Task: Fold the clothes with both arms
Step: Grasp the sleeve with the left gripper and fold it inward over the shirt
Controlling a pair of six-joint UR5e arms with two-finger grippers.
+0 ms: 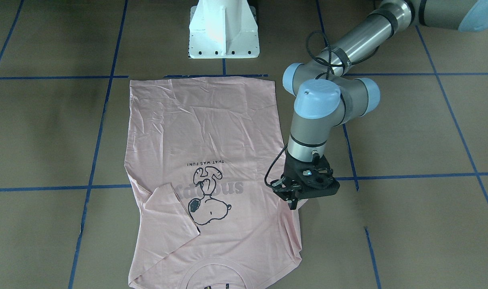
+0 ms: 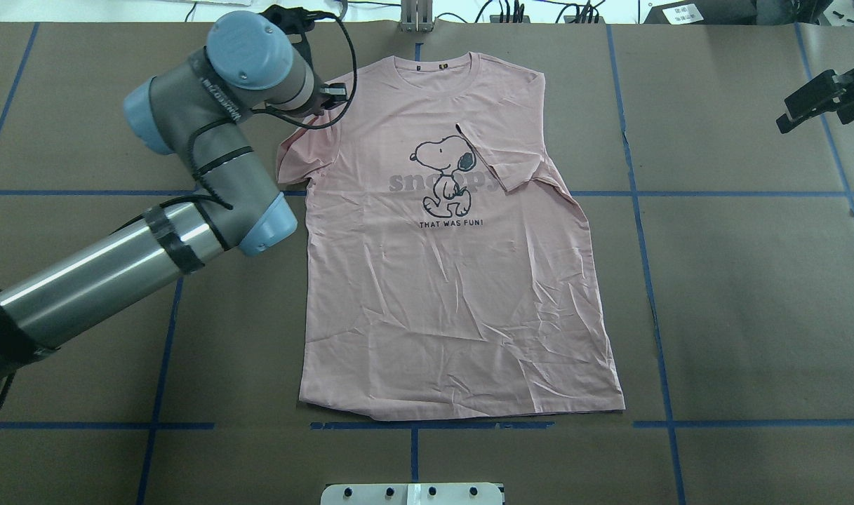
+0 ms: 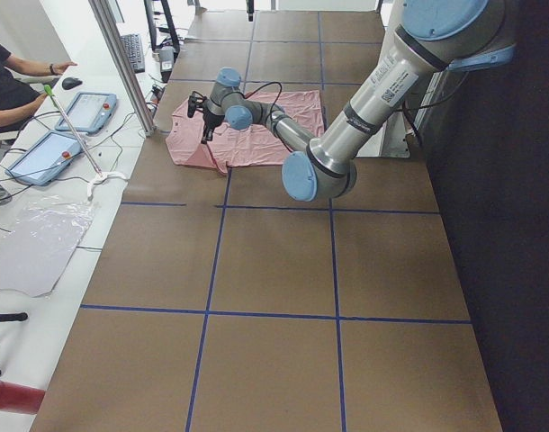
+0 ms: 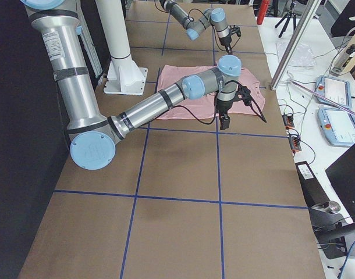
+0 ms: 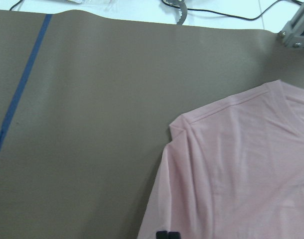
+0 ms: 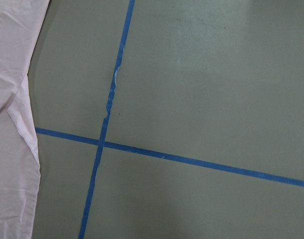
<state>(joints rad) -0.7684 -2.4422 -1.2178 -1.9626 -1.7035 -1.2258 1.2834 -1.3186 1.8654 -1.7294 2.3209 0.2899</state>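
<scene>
The pale pink T-shirt (image 2: 455,294) lies flat and face up, neck towards the far edge and the Snoopy print (image 2: 444,175) showing. Its sleeve (image 2: 500,158) on my right side is folded in over the chest. My left gripper (image 1: 293,202) holds the other sleeve (image 2: 297,154) up off the table. In the left wrist view its fingertips (image 5: 167,234) are pressed together on the sleeve's edge. My right gripper (image 2: 819,98) hangs well off the shirt near the table's right edge, and its fingers look apart with nothing in them. The right wrist view shows only the shirt's edge (image 6: 7,59) and bare table.
The white pedestal base (image 1: 223,32) stands just behind the shirt's hem. Blue tape lines (image 2: 637,210) grid the brown table. Cables and a metal bracket (image 2: 416,14) line the far edge. A person sits at tablets (image 3: 85,108) beyond that edge.
</scene>
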